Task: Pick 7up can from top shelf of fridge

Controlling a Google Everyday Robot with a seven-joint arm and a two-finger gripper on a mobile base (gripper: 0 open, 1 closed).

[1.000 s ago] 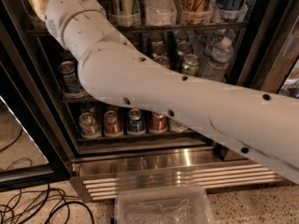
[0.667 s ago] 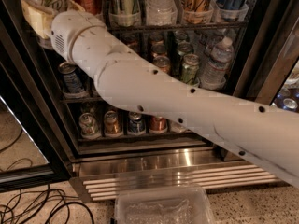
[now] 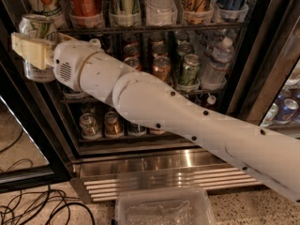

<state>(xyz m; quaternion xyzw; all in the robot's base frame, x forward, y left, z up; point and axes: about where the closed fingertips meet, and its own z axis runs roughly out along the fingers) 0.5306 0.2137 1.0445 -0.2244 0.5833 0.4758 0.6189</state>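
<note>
Fingers [image 3: 27,51] of cream plastic cross the middle of the 7up can [image 3: 38,37], one band lying over its front while the other is hidden behind it, so the gripper [image 3: 29,50] reads as clamped on the can's waist rather than its rim or base. A mid-body hold like this suits a tall, smooth can: it keeps the can upright and stops it tipping out of the grip. The can stands between the fingers, its silver top showing above them at twelve o'clock and its lower body below at six o'clock. It is not in any cup holder; it hangs in front of the left edge of the fridge [image 3: 269,74], at nine o'clock from the round white wrist [image 3: 70,69]. From there the arm [image 3: 187,121] runs down toward four o'clock, across the lower racks of short cans. The top shelf [image 3: 154,28] lies at about two o'clock from the held can, and its holders carry a second 7up-printed can [image 3: 44,1], an orange-red can [image 3: 84,1] and a water bottle [image 3: 159,3]. Judging by this, the pick looks nearly complete, with only carrying the can clear left. A clear plastic tub [image 3: 164,207] sits on the floor at six o'clock, beside loose cables [image 3: 28,210].
</note>
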